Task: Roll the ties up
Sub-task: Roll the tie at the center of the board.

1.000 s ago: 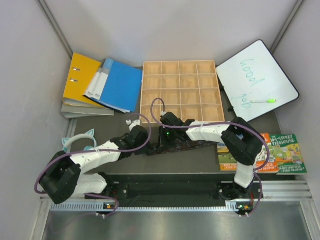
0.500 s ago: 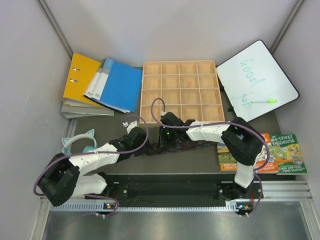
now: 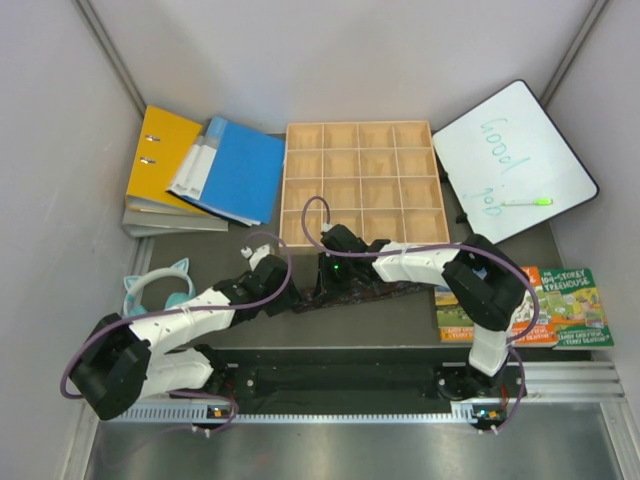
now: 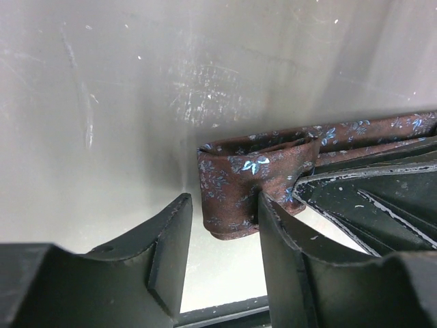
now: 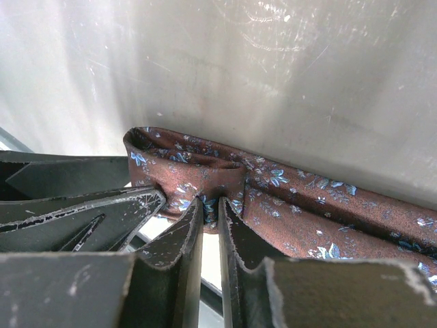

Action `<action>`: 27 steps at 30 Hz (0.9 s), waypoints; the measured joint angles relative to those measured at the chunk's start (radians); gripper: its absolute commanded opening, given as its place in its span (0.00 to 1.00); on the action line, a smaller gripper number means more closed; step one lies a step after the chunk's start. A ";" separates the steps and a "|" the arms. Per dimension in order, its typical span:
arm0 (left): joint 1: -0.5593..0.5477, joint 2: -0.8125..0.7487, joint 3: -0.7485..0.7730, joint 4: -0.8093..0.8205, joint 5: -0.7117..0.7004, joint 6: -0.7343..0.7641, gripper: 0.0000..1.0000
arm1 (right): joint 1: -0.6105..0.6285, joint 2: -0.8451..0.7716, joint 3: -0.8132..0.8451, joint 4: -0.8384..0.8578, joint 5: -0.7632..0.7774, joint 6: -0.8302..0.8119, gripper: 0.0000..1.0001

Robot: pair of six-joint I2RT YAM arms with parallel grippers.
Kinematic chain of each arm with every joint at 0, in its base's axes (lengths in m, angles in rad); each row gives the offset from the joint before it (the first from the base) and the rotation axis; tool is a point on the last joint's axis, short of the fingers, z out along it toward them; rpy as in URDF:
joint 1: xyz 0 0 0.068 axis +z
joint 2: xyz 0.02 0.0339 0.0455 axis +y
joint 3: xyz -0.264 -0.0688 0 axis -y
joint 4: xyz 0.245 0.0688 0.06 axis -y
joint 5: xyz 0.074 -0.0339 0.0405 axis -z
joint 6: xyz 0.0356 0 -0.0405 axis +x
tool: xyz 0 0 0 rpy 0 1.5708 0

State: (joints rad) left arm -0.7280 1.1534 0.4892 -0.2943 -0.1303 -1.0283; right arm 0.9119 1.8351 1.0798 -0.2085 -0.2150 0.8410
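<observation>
The left arm has barely moved since a second ago; the right arm has not budged. The left gripper stands released, its jaws apart around the folded end of the tie, one finger touching the cloth. The right gripper is pinched on that fold. The tie lies on the dark table, in front of the wooden tray.

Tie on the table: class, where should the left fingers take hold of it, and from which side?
Take the doubled-over end of the tie, coming in from beyond that end, along its length. The fold stands up as a loop there, and the right fingers pinch the band behind it, blocking the other side; the open left fingers face it.
</observation>
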 measured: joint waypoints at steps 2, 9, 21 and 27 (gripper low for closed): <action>0.000 0.000 0.000 0.003 0.002 -0.003 0.45 | 0.000 0.000 0.000 0.000 0.000 0.000 0.11; -0.001 -0.010 -0.016 0.027 0.007 -0.019 0.37 | 0.000 0.001 0.000 0.002 -0.001 0.000 0.11; 0.000 0.019 -0.031 0.082 0.014 -0.017 0.04 | -0.001 0.003 0.000 0.006 -0.005 0.000 0.06; -0.001 0.022 0.015 0.016 0.010 0.006 0.00 | -0.003 0.003 -0.002 0.012 -0.019 0.001 0.06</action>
State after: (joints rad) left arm -0.7288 1.1755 0.5041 -0.2779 -0.1204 -1.0225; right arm 0.9085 1.8378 1.0782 -0.1967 -0.2337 0.8417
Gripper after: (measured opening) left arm 0.230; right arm 0.095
